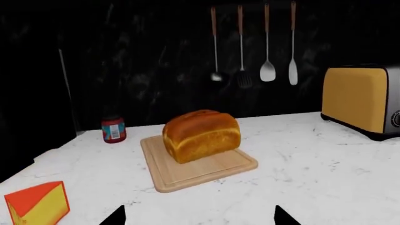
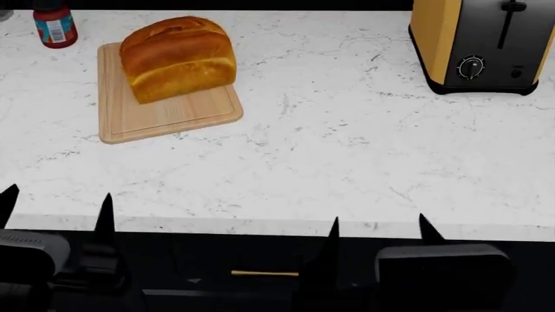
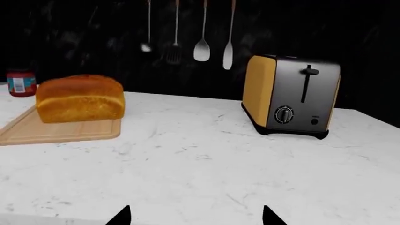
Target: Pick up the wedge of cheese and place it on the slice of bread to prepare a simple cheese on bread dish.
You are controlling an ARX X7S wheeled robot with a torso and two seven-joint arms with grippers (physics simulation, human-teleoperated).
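The wedge of cheese [image 1: 39, 203], orange-red rind with yellow sides, lies on the white counter and shows only in the left wrist view, off to one side of my left gripper [image 1: 198, 216]. The slice of bread [image 2: 178, 58] [image 1: 201, 135] [image 3: 80, 98] is a golden-brown loaf standing on a wooden cutting board [image 2: 156, 114]. My left gripper [image 2: 56, 207] hangs open at the counter's front edge, far left. At the front edge further right, my right gripper [image 2: 377, 231] [image 3: 195, 216] is open too. Neither holds anything.
A red jar with a blue label [image 2: 54, 25] [image 1: 114, 129] stands behind the board. A yellow and black toaster [image 2: 482, 45] [image 3: 291, 96] sits at the back right. Utensils [image 1: 253, 47] hang on the dark wall.
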